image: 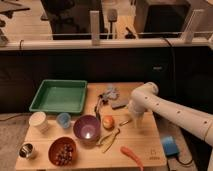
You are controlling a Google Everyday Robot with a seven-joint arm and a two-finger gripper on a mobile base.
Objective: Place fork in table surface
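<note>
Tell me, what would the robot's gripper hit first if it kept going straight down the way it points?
Most likely the bare wood of the table, right under it. The gripper points down over the table, not far from the orange fruit. Depth is hard to judge here, so that is a best guess.

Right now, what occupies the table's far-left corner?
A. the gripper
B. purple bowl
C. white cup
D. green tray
D: the green tray fills that corner of the table surface, while the gripper hangs over its right side.
</note>
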